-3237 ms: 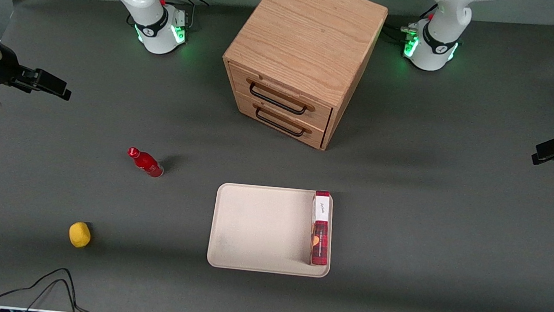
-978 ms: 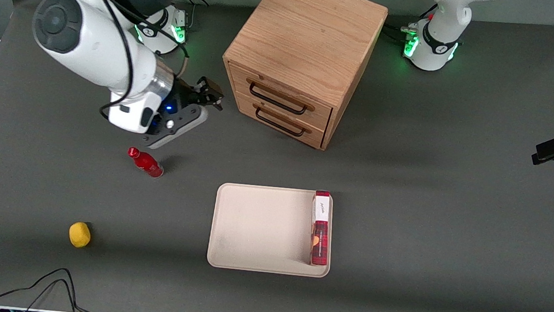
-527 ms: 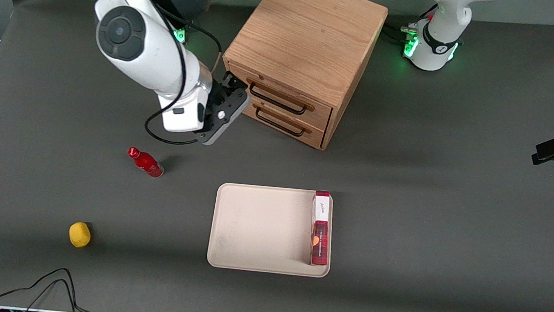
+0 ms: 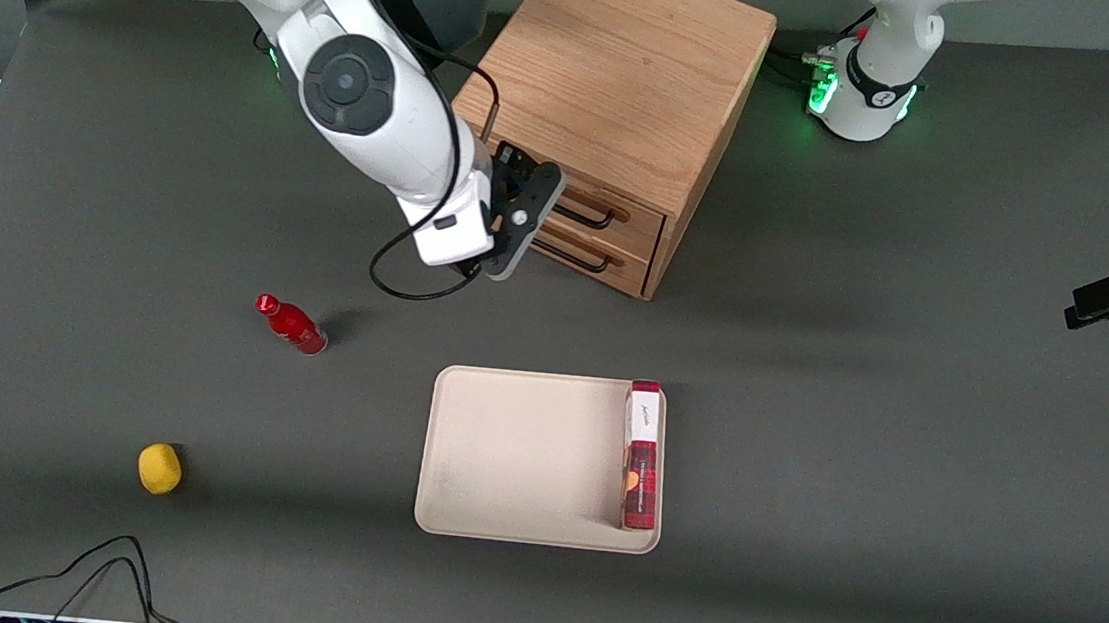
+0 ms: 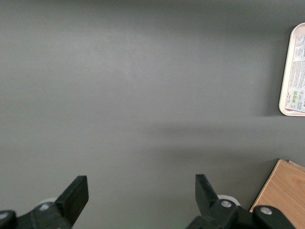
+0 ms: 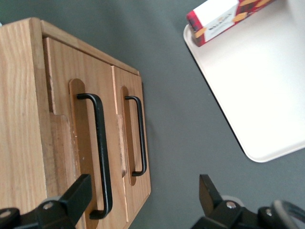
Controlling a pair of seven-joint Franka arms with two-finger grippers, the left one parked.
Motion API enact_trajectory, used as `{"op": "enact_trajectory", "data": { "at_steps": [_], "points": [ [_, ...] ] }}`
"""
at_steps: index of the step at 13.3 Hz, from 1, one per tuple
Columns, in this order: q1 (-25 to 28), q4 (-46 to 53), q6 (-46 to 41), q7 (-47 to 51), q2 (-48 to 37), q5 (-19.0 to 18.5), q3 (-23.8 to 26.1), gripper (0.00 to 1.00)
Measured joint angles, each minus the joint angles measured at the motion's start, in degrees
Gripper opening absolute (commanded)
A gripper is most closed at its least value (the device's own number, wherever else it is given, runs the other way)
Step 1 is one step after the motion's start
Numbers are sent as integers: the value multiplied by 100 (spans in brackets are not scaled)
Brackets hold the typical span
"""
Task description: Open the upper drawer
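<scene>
Front view
- Cabinet: boxy light oak wooden cabinet (image 4: pixel 616 66) on the dark grey worktop (image 4: pixel 905 433).
- Task drawer: shallow oak upper drawer (image 4: pixel 635 216), top of 2, partly hidden by the right arm.
- Pincer: black two-finger pincer (image 4: pixel 516 173) in front of the drawer fronts, well above upper-drawer height.
- Nearer the camera: beige rectangular tray (image 4: pixel 521 459) holding a red-and-white carton (image 4: pixel 642 455).
- Toward the working arm's end: small red bottle (image 4: pixel 292 326), yellow round object (image 4: pixel 159 469).

Right wrist view
- Pincer (image 6: pixel 143 200): fingers spread wide, holding nothing.
- Upper drawer (image 6: pixel 59 95): looks closed; its black wire handle (image 6: pixel 100 152) appears just beside 1 finger (image 6: pixel 78 191).
- Lower drawer (image 6: pixel 116 90): closed.

Left wrist view
- Worktop (image 5: pixel 143 95): grey, with tray edge (image 5: pixel 291 71) and cabinet corner (image 5: pixel 283 195).
</scene>
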Motion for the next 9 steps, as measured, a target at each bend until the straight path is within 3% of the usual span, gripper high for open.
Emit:
{"op": "enact_trajectory", "data": {
  "at_steps": [9],
  "points": [
    [291,-298,359,-198,187,-78,37,100]
  ]
}}
